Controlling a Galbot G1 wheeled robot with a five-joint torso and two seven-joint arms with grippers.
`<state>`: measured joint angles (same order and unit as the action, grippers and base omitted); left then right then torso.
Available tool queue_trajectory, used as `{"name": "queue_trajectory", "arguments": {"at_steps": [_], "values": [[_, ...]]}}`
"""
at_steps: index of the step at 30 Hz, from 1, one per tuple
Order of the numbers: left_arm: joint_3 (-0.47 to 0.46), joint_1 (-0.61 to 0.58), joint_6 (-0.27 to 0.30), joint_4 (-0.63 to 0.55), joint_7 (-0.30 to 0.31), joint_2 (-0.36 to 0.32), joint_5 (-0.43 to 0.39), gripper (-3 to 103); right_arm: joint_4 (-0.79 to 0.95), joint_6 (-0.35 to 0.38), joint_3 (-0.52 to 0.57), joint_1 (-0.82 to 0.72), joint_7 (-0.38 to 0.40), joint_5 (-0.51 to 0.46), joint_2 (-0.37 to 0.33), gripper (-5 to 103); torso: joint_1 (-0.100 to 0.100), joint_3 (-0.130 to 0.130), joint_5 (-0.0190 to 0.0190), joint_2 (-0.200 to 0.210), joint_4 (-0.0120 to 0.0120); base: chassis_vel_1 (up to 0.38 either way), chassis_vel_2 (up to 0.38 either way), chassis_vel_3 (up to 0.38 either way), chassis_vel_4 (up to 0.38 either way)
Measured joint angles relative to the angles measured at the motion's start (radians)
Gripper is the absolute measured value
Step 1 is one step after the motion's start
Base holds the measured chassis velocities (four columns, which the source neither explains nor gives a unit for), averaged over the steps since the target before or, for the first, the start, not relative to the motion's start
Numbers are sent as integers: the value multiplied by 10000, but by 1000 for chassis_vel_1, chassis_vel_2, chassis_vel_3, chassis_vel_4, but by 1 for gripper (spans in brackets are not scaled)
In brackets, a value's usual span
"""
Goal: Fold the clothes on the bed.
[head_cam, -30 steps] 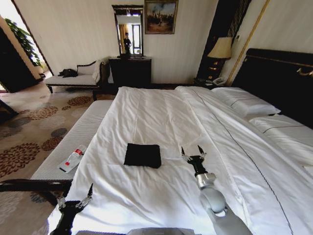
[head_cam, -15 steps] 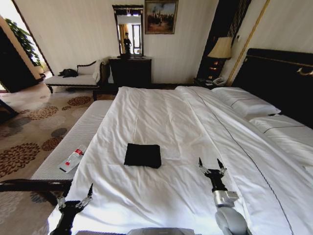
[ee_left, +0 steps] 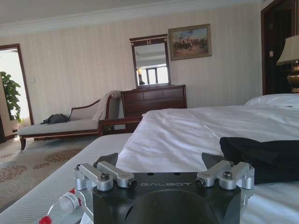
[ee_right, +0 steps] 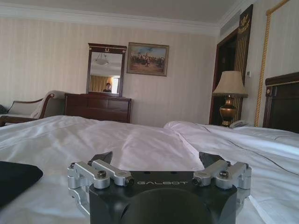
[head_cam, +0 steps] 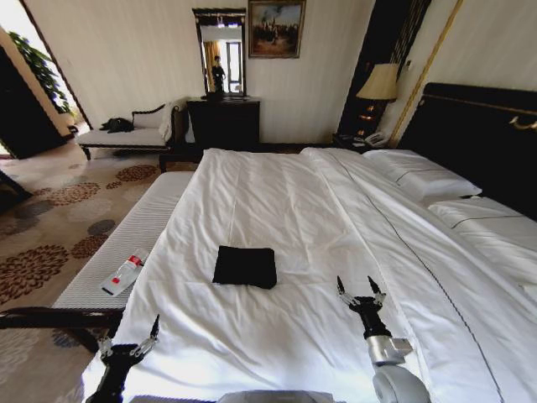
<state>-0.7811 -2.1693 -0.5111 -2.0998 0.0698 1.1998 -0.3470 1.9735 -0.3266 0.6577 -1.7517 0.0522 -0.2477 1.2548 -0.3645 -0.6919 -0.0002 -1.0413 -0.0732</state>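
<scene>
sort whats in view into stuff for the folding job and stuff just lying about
For the job: black folded garment, bed, right gripper open over the sheet, left gripper open at the bed's near corner.

Lying about: plastic bottle on the bench, lamp, dresser.

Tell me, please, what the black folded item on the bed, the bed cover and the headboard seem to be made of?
The black folded item looks like soft matte cloth: it lies flat, without shine. The bed cover seems a smooth white woven fabric, perhaps cotton, with fine creases. The headboard appears dark, probably polished wood; the exact finish is unclear.
</scene>
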Motion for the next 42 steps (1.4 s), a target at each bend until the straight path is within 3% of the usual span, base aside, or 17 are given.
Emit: {"name": "queue_trajectory", "arguments": {"at_steps": [42], "values": [[0, 0, 0, 0, 0, 0, 0, 100, 17, 1, 8, -4, 23, 46, -11, 100, 0, 0, 2, 0, 1, 0, 0, 0, 0]]}}
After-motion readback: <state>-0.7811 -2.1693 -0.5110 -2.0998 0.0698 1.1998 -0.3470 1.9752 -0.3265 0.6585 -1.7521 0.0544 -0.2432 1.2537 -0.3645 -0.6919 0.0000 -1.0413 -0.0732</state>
